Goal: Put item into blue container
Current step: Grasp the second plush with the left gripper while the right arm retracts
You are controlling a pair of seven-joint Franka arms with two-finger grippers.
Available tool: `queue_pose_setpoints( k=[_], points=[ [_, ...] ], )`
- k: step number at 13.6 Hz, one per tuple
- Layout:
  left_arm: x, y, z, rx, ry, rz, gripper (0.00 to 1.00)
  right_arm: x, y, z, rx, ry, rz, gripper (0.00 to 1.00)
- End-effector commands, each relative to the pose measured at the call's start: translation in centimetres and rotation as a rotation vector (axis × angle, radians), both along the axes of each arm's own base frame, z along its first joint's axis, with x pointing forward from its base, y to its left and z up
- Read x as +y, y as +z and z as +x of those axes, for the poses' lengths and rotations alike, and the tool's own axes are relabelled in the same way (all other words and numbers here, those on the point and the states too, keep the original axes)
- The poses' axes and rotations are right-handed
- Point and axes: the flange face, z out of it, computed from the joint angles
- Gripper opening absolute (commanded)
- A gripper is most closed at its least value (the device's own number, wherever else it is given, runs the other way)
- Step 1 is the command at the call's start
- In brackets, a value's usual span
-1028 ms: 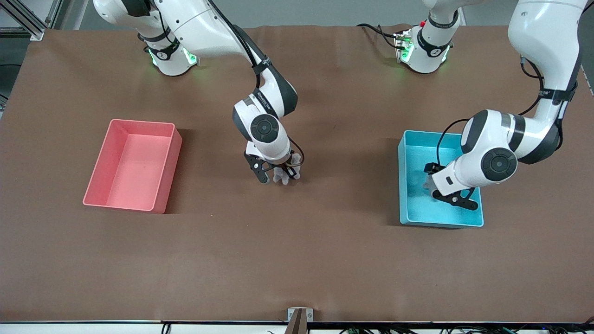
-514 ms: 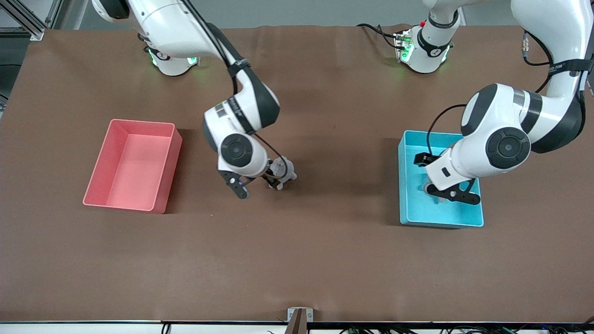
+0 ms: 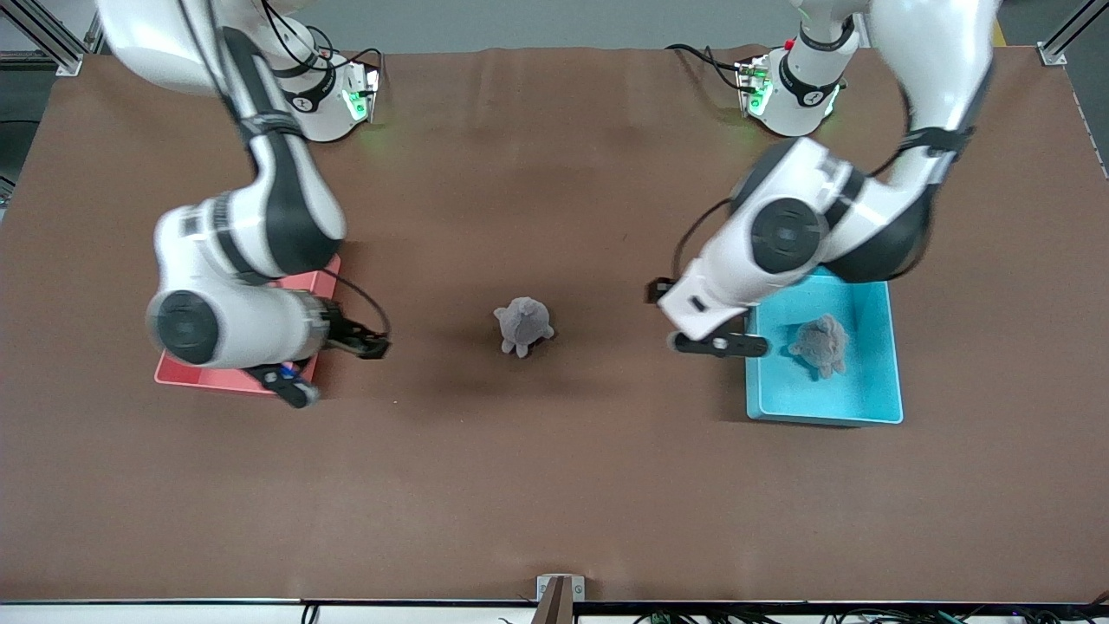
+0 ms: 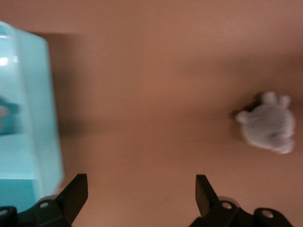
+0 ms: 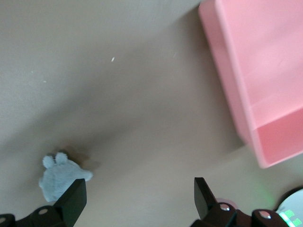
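Note:
A grey plush item [image 3: 819,344] lies inside the light-blue container [image 3: 875,409] at the left arm's end of the table. A second grey plush item [image 3: 522,325] [image 4: 267,127] [image 5: 59,177] sits on the bare table at its middle, held by nothing. My left gripper [image 3: 693,325] [image 4: 140,194] hangs open and empty over the table, just beside the blue container's wall [image 4: 33,118] on the side toward the middle. My right gripper [image 3: 331,368] [image 5: 139,196] is open and empty over the table, at the corner of the pink bin.
The pink bin [image 3: 217,380] [image 5: 265,80] stands toward the right arm's end, largely covered by the right arm in the front view. Brown table surface stretches between the two bins and toward the front camera.
The right gripper opened, left the plush at mid-table and swung over to the pink bin. The left gripper rose out of the blue container, leaving a plush there, and moved toward the middle.

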Motion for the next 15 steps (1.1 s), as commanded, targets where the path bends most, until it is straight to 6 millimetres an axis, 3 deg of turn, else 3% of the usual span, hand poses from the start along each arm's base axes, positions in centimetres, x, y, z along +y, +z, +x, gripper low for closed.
queue_pose_setpoints(
  k=[1, 5, 9, 13, 15],
  points=[
    [-5.2, -1.8, -0.1, -0.032, 0.081, -0.087, 1.0, -5.9, 2.3, -0.3, -0.016, 0.129, 0.016, 1.0],
    [-10.7, -5.0, -1.5, -0.087, 0.065, -0.2, 0.99, -14.3, 5.4, 0.1, -0.083, 0.332, 0.014, 1.0],
    [-15.0, -8.1, -2.9, -0.132, 0.151, -0.302, 0.99, -21.8, 7.9, 0.1, -0.142, 0.411, 0.048, 1.0],
    [-17.5, -12.8, -4.5, -0.168, 0.167, -0.307, 0.99, -25.9, 11.0, -0.4, -0.183, 0.39, -0.011, 1.0],
    [-18.1, -14.9, -5.2, -0.178, 0.147, -0.285, 0.99, -26.2, 11.0, -0.8, -0.154, 0.381, -0.009, 1.0]
  ],
)
